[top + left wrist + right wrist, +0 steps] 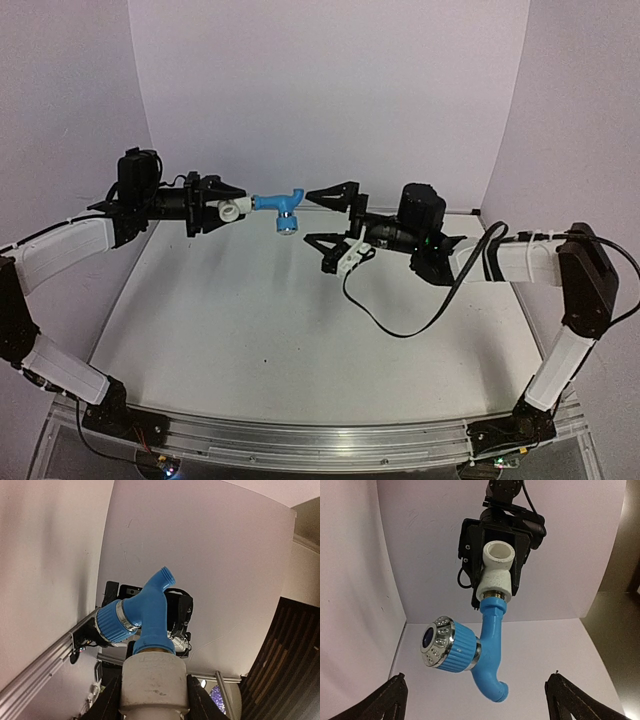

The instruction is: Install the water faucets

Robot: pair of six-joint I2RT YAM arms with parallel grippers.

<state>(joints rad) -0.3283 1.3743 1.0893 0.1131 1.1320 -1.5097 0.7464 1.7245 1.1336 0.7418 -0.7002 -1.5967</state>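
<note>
1. While the left gripper (222,206) is closed narrowly on the white plastic elbow fitting (231,209), it carries the whole assembly in the air, well above the white table (250,330). Its fingers (107,705) press the fitting's two flanks.
2. Outward from the fitting, a brass-coloured threaded neck (493,596) joins it to the light-blue plastic tap body with bent spout (272,203). The tap reaches toward the right arm. Its ribbed blue knob (455,650), faced with a studded chrome cap (436,641), hangs below the stem in the top view.
3. Farther out, the right gripper (312,216) stands spread wide and holds nothing. Its upper finger ends just beside the spout and its lower finger sits below the knob. The upper tip does not touch the spout.
4. By its look the tap is light, hollow and stiff, so weight should be no trouble. The smooth, rounded plastic could slip or spin between flat pads. The thread at the neck is probably the weak point, since a skewed push could cross it.
5. The straight stem between neck and knob looks like the best place to take hold, or else the ribbed collar of the knob. The ridges there give purchase for turning. The spout tip and the chrome face are poorer choices, one thin-walled and the other slick.
</note>
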